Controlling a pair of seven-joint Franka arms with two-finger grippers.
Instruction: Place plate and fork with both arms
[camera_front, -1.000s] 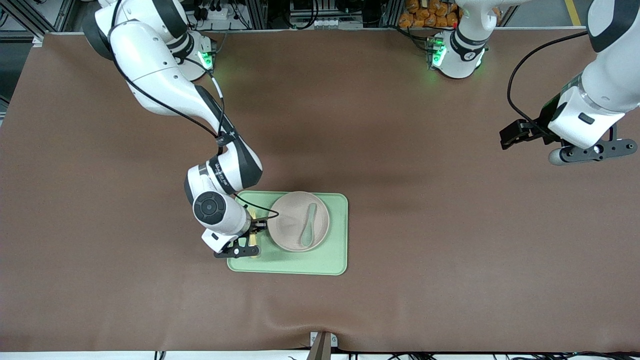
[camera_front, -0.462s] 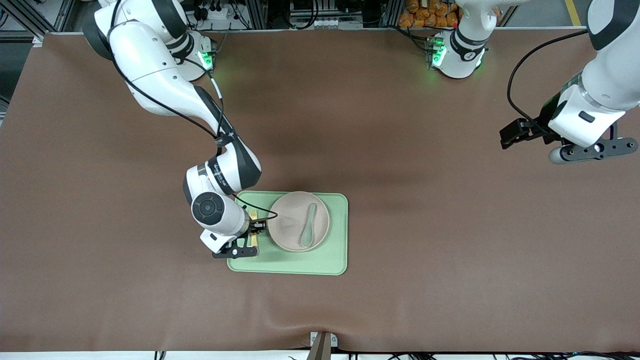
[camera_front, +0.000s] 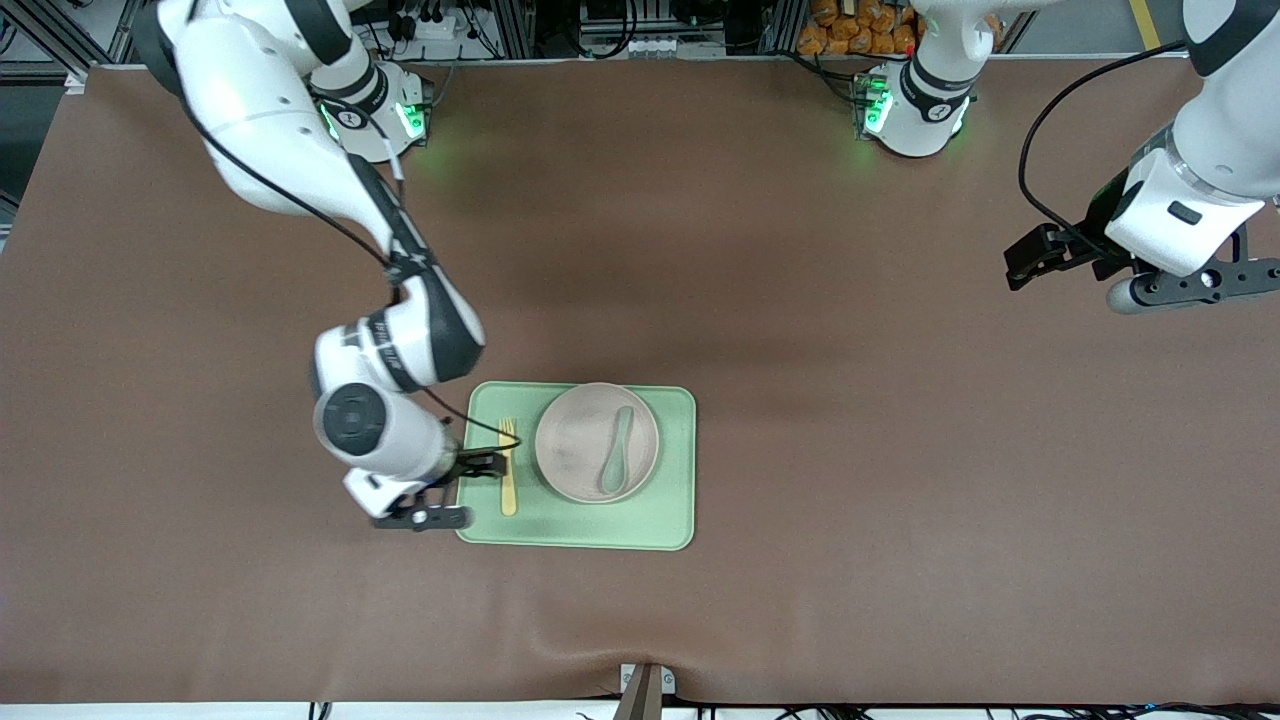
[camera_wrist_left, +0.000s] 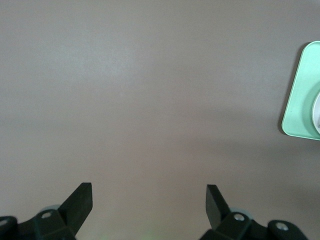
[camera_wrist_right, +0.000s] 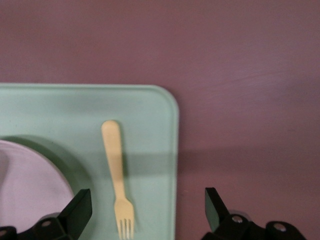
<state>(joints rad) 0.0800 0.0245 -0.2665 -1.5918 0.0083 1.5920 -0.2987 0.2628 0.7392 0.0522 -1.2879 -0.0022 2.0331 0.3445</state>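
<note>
Fork (camera_front: 509, 466) flat on the green tray (camera_front: 660, 530), just beside the plate (camera_front: 580, 440) toward the right arm's end of the tray, tines pointing away from the front camera, handle toward it. Pale yellow plastic, short tines, shorter than the plate is wide, apart from the plate's rim. Plate round, off-white with a faint pink speckle and a shallow rim, sitting mid-tray with a grey-green spoon (camera_front: 617, 451) lying in it.

Right hand (camera_wrist_right: 145, 212) spread wide and empty, up over the tray's edge at the fork's end. Left hand (camera_wrist_left: 150, 200) also wide and empty, waiting over bare table (camera_front: 860, 400) well apart from the tray, toward the left arm's end.

Both pieces look placed, so little left but a clean retreat. Main risk: a low sweep of the right hand, or its trailing cable, catching the tray's lip and shifting the tray, or knocking the light fork against the plate. Light plastic likely to skid easily on the smooth tray.
</note>
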